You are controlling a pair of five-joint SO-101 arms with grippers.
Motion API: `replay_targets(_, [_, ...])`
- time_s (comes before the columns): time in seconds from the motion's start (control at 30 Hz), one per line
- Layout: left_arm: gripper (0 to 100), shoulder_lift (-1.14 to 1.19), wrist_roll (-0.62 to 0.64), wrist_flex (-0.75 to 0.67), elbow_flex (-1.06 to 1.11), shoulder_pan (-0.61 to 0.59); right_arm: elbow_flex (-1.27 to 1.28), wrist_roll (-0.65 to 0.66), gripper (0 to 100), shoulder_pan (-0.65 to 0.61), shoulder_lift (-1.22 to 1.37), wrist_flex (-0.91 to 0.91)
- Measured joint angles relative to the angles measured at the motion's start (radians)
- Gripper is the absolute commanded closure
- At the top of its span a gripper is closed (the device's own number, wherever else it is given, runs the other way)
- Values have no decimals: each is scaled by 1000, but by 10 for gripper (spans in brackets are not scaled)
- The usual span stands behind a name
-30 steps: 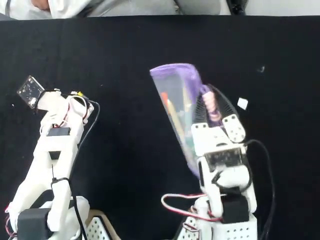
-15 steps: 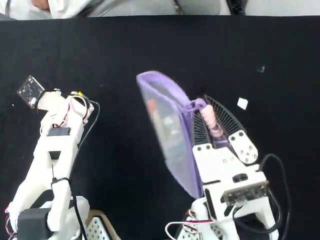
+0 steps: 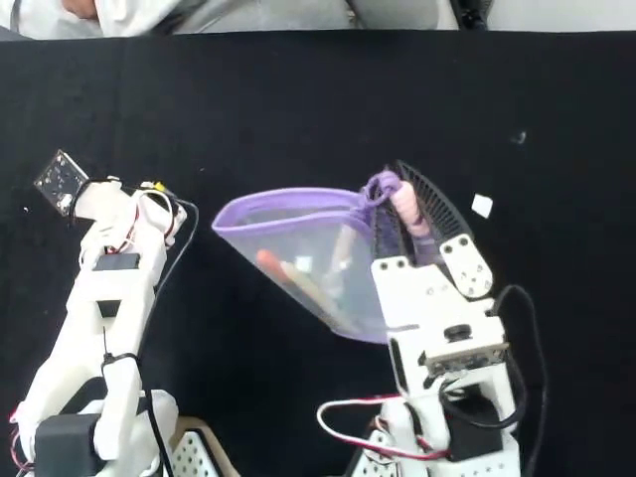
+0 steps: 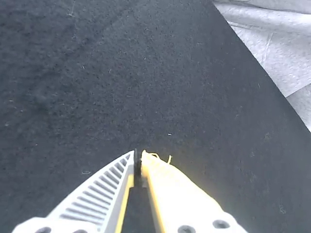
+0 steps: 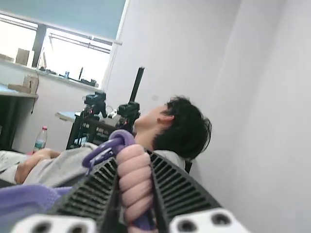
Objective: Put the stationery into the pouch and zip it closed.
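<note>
A clear pouch (image 3: 298, 248) with a purple zipper band hangs in the air over the table's middle, tilted sideways. Several pieces of stationery (image 3: 298, 278) lie inside it. My right gripper (image 3: 399, 204) is shut on the pink zipper pull (image 3: 408, 207) at the pouch's right end. In the right wrist view the pink zipper pull (image 5: 132, 179) and a purple loop (image 5: 109, 145) sit between the black fingers (image 5: 92, 191), aimed upward at the room. My left gripper (image 4: 137, 156) is shut with nothing in it, low over the black cloth (image 4: 121, 73) at the table's left.
A small white scrap (image 3: 482, 206) lies on the black cloth right of the pouch. The table's far edge (image 3: 318, 32) runs along the back. The left arm (image 3: 99, 298) stands at the left front.
The pouch has swung from hanging nearly upright beside the right gripper to lying out sideways to the left, still held by its pull. The right wrist has turned. The left arm has not moved.
</note>
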Motion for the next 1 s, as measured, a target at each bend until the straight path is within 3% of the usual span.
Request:
replay_targets(0.13, [970, 0, 0, 0, -8, -29, -3, 0, 987, 0, 203, -230])
replay_targets(0.23, [970, 0, 0, 0, -21, -54, -95, 0, 987, 6, 371, -296])
replay_targets(0.6, [970, 0, 0, 0, -23, -74, -736, -66, 988, 8, 806, -127])
replay_targets(1.0, [970, 0, 0, -80, -37, -365, -795, -97, 988, -241, 1030, -103])
